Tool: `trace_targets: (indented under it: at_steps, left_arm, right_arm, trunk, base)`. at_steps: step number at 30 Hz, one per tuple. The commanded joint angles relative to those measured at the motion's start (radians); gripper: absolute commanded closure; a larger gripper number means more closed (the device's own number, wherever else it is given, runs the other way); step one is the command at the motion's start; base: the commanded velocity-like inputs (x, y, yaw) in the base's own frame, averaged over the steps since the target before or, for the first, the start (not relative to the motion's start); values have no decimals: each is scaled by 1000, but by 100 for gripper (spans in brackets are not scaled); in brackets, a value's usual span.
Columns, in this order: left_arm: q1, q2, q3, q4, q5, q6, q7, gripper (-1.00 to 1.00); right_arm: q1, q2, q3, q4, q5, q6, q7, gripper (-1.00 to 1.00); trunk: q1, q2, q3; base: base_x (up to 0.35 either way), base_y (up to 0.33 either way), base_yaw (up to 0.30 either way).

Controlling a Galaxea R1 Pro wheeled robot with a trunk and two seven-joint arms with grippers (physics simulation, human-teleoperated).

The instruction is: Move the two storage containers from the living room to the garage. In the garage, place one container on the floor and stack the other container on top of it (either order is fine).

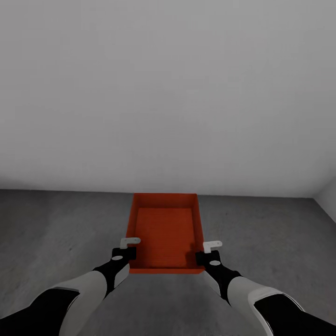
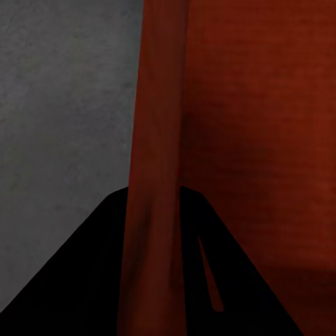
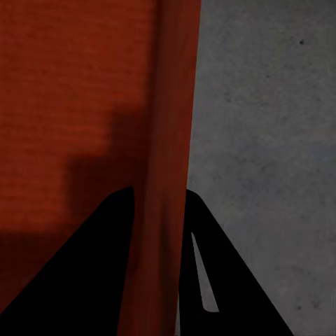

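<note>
At lower centre of the head view, one orange-red open-top rectangular plastic storage container point(image 1: 165, 233) sits over the dark grey concrete floor point(image 1: 56, 233), left gripper point(image 1: 125, 254) and right gripper point(image 1: 207, 258) each clamping a side wall; the second container and stacking apparently remain.

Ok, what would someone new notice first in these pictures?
The orange-red storage container stands out, open-topped and empty, over the dark grey concrete floor before a plain grey wall. The left gripper and right gripper each clamp a side wall near its close end.
</note>
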State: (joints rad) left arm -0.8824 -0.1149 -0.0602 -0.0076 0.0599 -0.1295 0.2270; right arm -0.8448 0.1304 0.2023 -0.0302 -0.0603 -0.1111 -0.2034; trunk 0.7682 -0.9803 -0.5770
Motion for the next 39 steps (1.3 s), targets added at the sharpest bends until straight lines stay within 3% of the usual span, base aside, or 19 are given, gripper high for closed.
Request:
trace_targets:
  at_steps: [1, 39]
  left_arm:
    - [-1, 0, 31, -18, 3, -19, 14, 100]
    - [-1, 0, 31, -18, 3, -18, 14, 100]
  right_arm:
    - [0, 2, -4, 6, -24, -5, -7, 100]
    - [0, 2, -4, 6, -24, -5, -7, 100]
  trunk:
    - [0, -1, -3]
    - [0, -1, -64]
  base:
    - [0, 0, 0]
    - [0, 0, 0]
